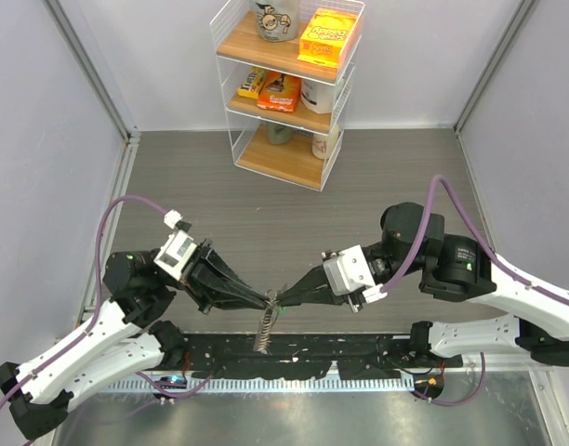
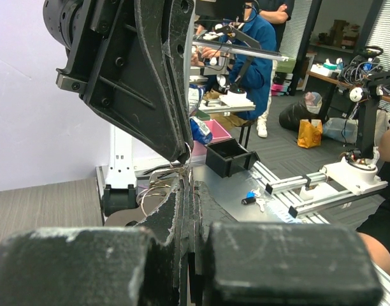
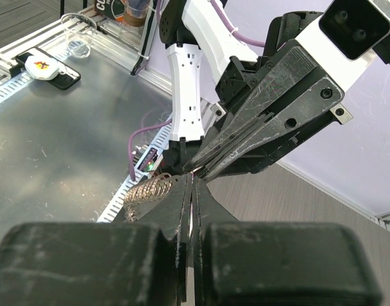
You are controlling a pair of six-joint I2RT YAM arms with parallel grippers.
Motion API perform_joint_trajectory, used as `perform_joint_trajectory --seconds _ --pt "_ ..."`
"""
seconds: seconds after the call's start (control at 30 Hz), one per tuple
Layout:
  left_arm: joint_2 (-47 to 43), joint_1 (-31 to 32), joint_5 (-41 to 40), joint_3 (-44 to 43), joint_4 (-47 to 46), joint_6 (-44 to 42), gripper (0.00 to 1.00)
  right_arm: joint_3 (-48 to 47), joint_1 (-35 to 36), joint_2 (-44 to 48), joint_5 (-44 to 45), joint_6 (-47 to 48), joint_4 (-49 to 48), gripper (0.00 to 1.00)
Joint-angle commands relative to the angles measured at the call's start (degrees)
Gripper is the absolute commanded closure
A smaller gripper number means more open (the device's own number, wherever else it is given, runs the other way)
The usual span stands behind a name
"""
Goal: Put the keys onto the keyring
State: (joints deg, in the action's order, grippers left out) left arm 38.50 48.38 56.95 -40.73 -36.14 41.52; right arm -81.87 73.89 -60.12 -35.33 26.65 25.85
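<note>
Meeting tip to tip above the near part of the desk point(image 1: 359, 177), the left gripper point(image 1: 267, 302) and the right gripper point(image 1: 284, 297) were both fully closed, with no gap visible between the fingers of either. The keyring point(image 1: 265, 327) hung from this junction. Its grey-brown chain dropped toward the black rail point(image 1: 359, 358) along the near edge of the desk, and its small green piece point(image 1: 278, 297) sat at the top, level with the fingertips. In both wrist views the chain's loops lay just to the left of the camera's own closed fingers, and the opposing gripper angled in from above to touch the same spot. Which pair of fingers clamped the keyring could not be told. The keys were too small to make out among the fingertips. A white wire shelf rack point(image 1: 231, 111) carrying boxes and mugs stood at the far end of the desk, well apart from both grippers.
</note>
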Motion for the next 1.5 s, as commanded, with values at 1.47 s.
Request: perform_joint_trajectory --seconds 1.47 --pt "-4.7 0.3 -15.8 1.6 -6.4 -1.9 1.00 17.2 1.1 11.3 20.0 -32.5 -29.5 0.69"
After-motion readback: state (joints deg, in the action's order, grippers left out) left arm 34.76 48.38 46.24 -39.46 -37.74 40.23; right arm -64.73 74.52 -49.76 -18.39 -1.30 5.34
